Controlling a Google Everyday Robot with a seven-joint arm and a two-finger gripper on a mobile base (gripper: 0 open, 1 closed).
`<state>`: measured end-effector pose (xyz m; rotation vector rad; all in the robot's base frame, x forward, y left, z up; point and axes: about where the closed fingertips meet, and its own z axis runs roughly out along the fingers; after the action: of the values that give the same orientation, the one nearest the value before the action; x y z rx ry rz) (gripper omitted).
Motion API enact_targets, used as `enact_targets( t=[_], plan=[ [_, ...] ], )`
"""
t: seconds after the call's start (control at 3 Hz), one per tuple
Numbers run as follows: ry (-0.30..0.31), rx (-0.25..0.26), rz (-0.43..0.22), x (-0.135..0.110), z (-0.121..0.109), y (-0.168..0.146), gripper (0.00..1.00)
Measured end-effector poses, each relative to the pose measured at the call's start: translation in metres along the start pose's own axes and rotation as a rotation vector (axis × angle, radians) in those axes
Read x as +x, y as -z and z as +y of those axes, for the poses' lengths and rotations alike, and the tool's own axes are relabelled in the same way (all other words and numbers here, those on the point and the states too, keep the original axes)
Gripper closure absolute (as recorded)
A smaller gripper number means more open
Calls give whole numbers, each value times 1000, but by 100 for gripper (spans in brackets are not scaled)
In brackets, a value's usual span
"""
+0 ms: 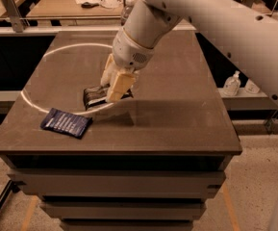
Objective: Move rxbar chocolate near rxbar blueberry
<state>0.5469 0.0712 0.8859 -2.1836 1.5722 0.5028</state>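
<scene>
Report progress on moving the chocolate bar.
Done: the gripper has brought the rxbar chocolate over the table. In hand: the release, with a gap to the rxbar blueberry at front-left. Left: set it beside the blueberry, finish the release.

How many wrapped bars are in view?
2. The rxbar blueberry lies flat near the table's front-left corner; the rxbar chocolate is in the opening gripper just beyond it. None seems hidden.

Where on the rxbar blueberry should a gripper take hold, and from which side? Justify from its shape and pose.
Across its shorter width at mid-length, coming down from above. The rxbar blueberry lies flat on the table, so only its long edges offer a narrow pinch. The gripper, behind it to the right, is opening around the rxbar chocolate.
</scene>
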Motion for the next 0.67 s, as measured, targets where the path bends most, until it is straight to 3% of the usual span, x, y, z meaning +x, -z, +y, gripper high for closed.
enact_targets(
  t=[0.67],
  plan=[
    [49, -2, -78, -5, 3, -24, 39]
  ],
)
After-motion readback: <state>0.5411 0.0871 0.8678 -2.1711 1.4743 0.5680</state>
